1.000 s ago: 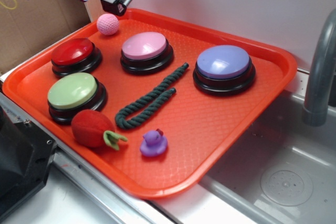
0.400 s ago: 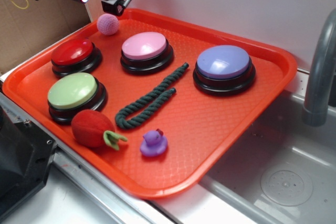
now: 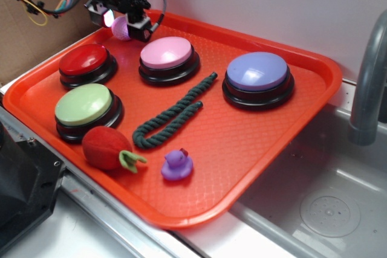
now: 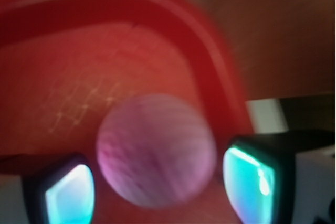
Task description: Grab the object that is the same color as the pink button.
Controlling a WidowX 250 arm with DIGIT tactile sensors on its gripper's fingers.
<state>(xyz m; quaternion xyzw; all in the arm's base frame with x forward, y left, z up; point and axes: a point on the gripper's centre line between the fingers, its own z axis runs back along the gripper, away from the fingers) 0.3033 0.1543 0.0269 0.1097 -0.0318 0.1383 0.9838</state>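
Gripper (image 3: 121,21) sits low over the tray's (image 3: 254,143) far left corner, jaws spread wide, one finger (image 4: 65,192) on either side of the ball (image 4: 156,149); nothing gripped. Wrist view is blurred, with a gap showing between ball and each pad. Ball (image 3: 118,27) lies on the tray floor behind the red button (image 3: 86,60), left of the pink button (image 3: 167,52).

The small pink ball with a bumpy knitted surface (image 3: 119,26) (image 4: 156,149) lies on the orange plastic tray (image 3: 254,149) near its far left corner, partly hidden; the large pale pink dome button on a black base (image 3: 169,58) sits upright near the tray's far edge
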